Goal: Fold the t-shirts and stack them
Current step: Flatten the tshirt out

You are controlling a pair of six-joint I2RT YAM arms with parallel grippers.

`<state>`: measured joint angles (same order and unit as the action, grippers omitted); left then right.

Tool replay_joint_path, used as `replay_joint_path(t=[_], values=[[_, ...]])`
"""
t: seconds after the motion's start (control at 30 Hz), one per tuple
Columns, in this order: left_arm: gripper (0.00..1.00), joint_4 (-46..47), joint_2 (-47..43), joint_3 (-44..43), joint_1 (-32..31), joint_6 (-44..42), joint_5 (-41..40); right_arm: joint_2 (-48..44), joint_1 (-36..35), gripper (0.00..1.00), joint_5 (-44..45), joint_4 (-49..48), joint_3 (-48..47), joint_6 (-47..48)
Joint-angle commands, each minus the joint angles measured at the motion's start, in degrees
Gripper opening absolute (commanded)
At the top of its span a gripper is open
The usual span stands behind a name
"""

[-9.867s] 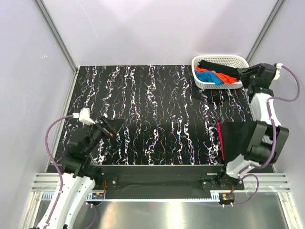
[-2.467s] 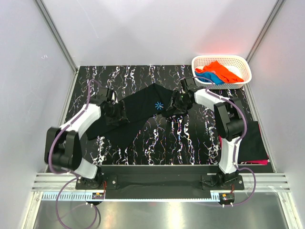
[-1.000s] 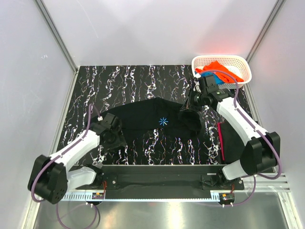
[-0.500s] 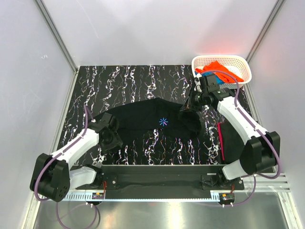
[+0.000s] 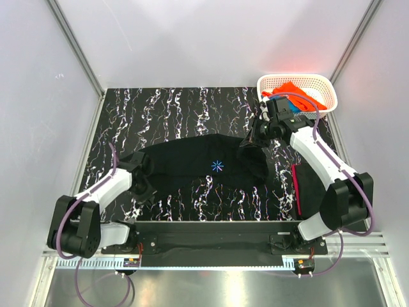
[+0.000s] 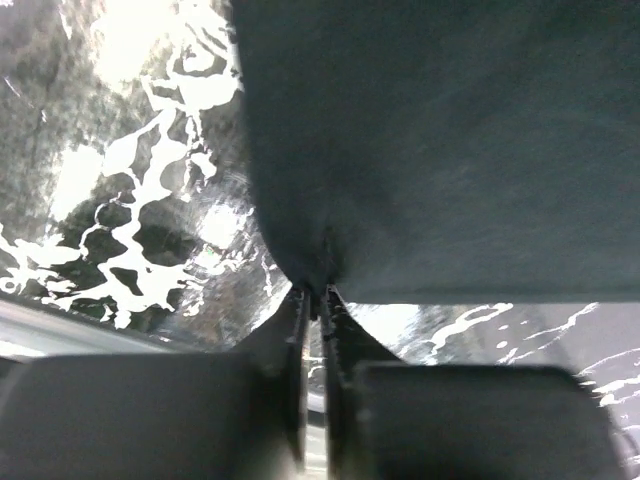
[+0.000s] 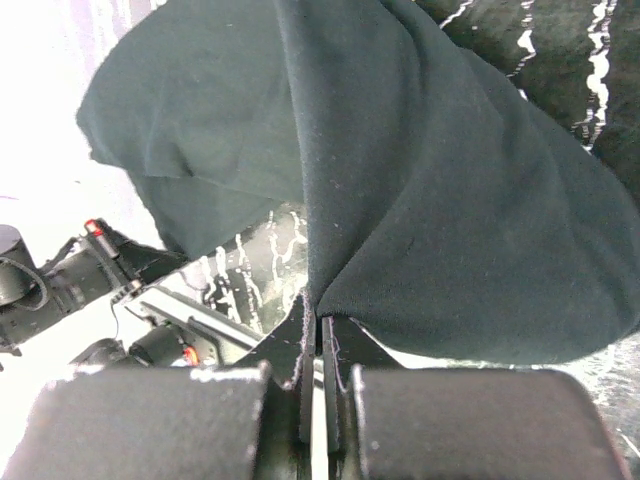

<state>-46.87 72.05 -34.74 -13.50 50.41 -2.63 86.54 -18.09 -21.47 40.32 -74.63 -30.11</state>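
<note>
We hold the big black shirt (image 5: 192,167) at both ends on the desk (image 5: 160,115). Our left fingers (image 6: 312,295) pinch one edge, and our right fingers (image 7: 318,305) pinch the other.

Both arms stretch low, left gripper (image 5: 138,169) toward the table's (image 5: 160,109) left edge, right gripper (image 5: 253,138) right of its middle — each pinched tight on the black t-shirt (image 5: 192,163).
</note>
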Motion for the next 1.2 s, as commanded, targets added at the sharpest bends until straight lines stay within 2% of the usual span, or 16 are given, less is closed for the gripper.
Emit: replay_joint_path(t=[0.0,0.13,0.23,0.33,0.43,0.47,0.53,0.57,0.63,0.67,0.77,0.83,0.93,1.0,1.17], values=[[0.0,3.1,-2.1,-0.4,1.2,-2.1,1.0,-1.7,0.2,0.0,-2.3,-0.2,-2.6,-1.2],[0.0,-1.9,-11.3,-2.2,1.3,-3.4,0.7,-5.5,0.2,0.0,-2.6,3.1,-2.1,-1.4],[0.0,-8.4,-20.4,-5.4,1.4,-5.3,-3.7,-8.9,0.3,0.0,-3.1,6.3,-2.9,-1.9],[0.0,-13.2,-27.8,-12.7,1.4,-6.7,-9.2,-10.6,0.5,0.0,-3.2,9.0,-4.7,-3.9],[0.0,-16.7,-30.5,-22.5,1.5,-9.2,-14.8,-8.0,3.0,0.0,-6.8,9.1,-6.1,-8.4],[0.0,-16.8,-30.5,-27.9,1.5,-10.3,-16.0,-4.4,3.8,0.0,-7.0,9.0,-7.0,-9.1],[0.0,-17.1,-30.0,-32.5,1.5,-12.4,-16.4,0.8,7.7,0.01,-8.1,8.2,-8.9,-9.6],[0.0,-17.0,-29.3,-37.1,1.5,-13.9,-16.0,6.9,9.0,0.09,-10.6,7.2,-11.4,-9.5],[0.0,-17.2,-28.5,-41.7,1.5,-15.2,-14.3,13.5,11.7,0.14,-9.0,5.9,-14.9,-7.5],[0.0,-17.1,-27.9,-44.0,1.5,-15.5,-13.5,19.7,12.4,0.15,-8.5,6.0,-18.3,-6.5],[0.0,-17.1,-26.1,-52.1,1.5,-16.7,-12.1,28.3,13.4,0.25,-6.1,9.5,-23.3,-0.7],[0.0,-17.3,-24.9,-56.2,1.5,-18.1,-10.8,29.6,13.4,0.35,-3.4,13.4,-23.9,4.2],[0.0,-16.9,-23.7,-55.3,1.5,-17.6,-9.2,24.1,13.2,0.5,1.2,12.1,-17.1,7.2],[0.0,-16.9,-23.1,-53.3,1.5,-17.3,-7.5,17.8,13.3,0.54,3.6,11.2,-10.6,9.4],[0.0,-16.1,-23.7,-44.8,1.5,-14.3,-0.7,3.4,11.0,0.56,-0.1,8.3,6.6,9.9]])
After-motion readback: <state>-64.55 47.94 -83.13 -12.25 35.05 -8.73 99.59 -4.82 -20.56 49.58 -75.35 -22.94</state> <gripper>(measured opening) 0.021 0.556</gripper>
